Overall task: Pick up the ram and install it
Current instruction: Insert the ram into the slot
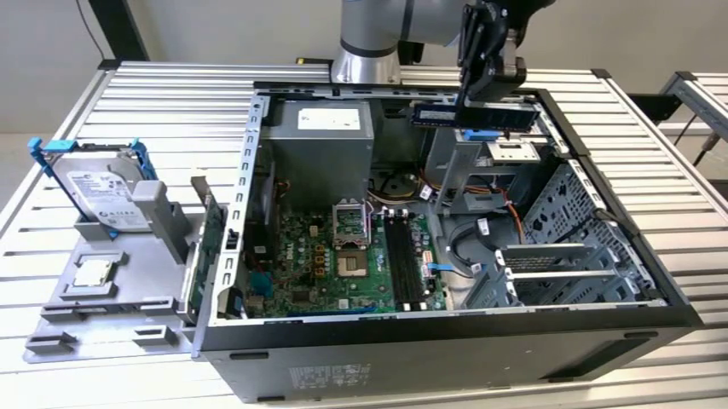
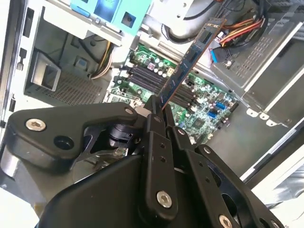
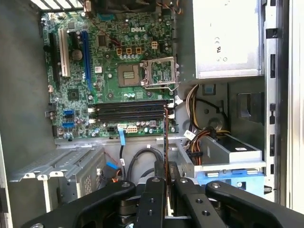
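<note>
My gripper (image 1: 485, 102) is shut on the ram (image 1: 472, 117), a long dark stick with small chips, and holds it level above the far right part of the open computer case (image 1: 455, 341). In the second wrist view the ram (image 2: 190, 57) sticks out from between the black fingers (image 2: 154, 121) over the motherboard. In the first wrist view the ram (image 3: 166, 142) shows edge-on, its far end close to the dark memory slots (image 3: 128, 111). In the exterior view the memory slots (image 1: 404, 256) lie lower down, in the middle of the motherboard.
A silver hard drive in blue brackets (image 1: 108, 192) and a small square processor chip (image 1: 91, 273) sit on a grey tray (image 1: 125, 298) at the exterior view's left. Inside the case are the power supply (image 1: 324, 136), cables (image 3: 202, 137) and a metal drive cage (image 1: 569, 247).
</note>
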Controlling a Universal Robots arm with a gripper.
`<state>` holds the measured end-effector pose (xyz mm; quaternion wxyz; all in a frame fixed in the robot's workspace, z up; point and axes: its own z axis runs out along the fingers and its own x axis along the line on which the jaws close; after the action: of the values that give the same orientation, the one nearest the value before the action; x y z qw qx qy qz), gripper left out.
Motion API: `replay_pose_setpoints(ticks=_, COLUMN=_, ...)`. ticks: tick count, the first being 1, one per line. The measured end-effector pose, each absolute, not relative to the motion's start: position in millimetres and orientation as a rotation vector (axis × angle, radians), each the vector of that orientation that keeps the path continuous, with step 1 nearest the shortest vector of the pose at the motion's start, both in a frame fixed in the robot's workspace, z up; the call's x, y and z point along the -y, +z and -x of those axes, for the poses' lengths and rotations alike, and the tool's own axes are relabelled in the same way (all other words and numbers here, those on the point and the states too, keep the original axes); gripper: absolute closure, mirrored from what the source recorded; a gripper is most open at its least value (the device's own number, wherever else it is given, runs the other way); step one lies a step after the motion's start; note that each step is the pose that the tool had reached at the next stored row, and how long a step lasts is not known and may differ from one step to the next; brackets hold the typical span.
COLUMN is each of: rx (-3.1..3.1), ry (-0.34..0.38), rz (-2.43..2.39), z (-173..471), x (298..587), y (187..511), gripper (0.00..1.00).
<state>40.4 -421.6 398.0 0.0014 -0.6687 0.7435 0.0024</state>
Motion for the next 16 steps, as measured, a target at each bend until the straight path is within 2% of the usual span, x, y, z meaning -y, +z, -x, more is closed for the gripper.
replay_pose_setpoints(ticks=16, rx=-2.541, ry=0.007, rz=1.842, z=-40.4, x=421.6, y=398.0, gripper=1.00)
